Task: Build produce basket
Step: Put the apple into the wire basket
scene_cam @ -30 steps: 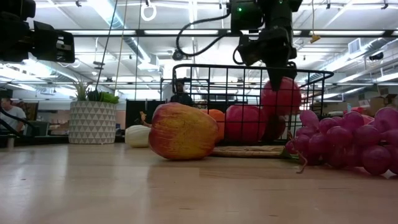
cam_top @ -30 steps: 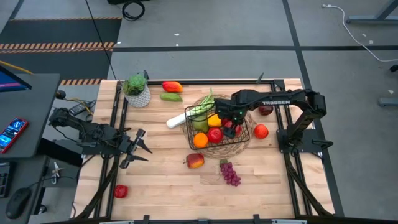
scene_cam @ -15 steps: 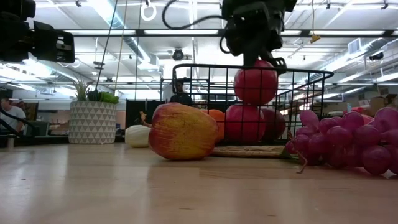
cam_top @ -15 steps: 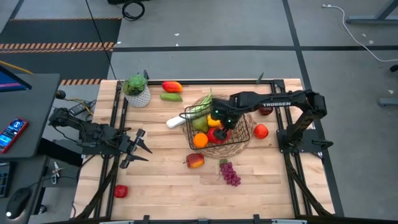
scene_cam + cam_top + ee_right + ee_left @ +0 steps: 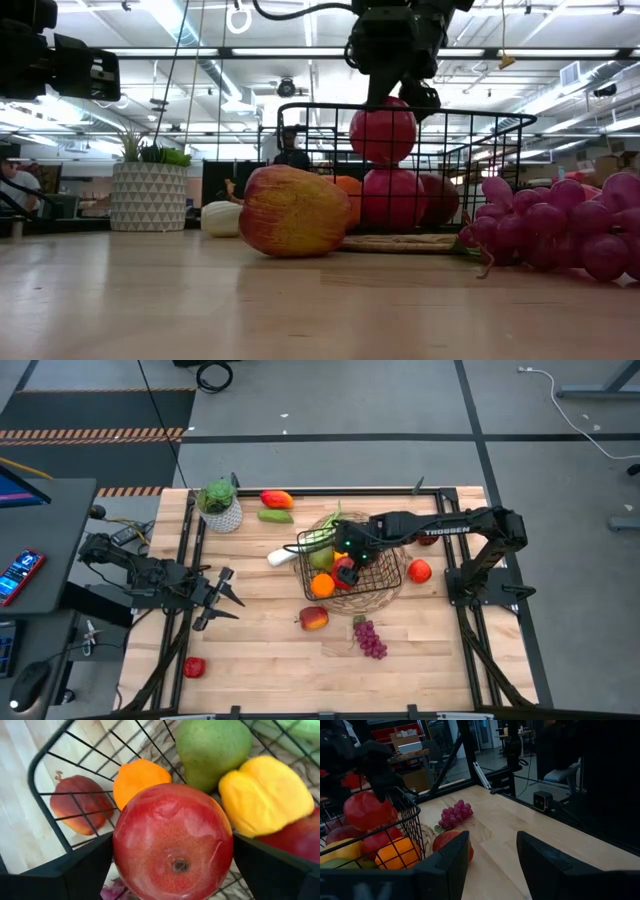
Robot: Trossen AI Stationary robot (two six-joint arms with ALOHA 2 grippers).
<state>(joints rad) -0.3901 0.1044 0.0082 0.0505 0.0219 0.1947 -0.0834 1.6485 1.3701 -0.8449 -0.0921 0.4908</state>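
Shifted leftward over the basket (image 5: 350,565) since a second ago: right gripper (image 5: 345,566) with its red apple (image 5: 172,847), then at the basket's right side, now above the middle; in the low view the apple (image 5: 382,131) sits at rim height, above another red apple (image 5: 393,197) inside; fingers (image 5: 80,870) spread wide and pinching the red apple from both sides. Unmoved: left gripper (image 5: 222,600) at the worktop's (image 5: 260,660) left edge, fingers (image 5: 445,865) partly apart and holding nothing.

Black wire grid, open mesh sides, standing on a round woven mat (image 5: 385,595) right of centre; inside, an orange (image 5: 137,780), a green fruit (image 5: 212,747), a yellow piece (image 5: 262,795). Outside on the worktop: a red-yellow apple (image 5: 313,619) and purple grapes (image 5: 370,638) near the basket's near side; a red piece (image 5: 419,571) to its right; another red apple (image 5: 194,667) at the near left.
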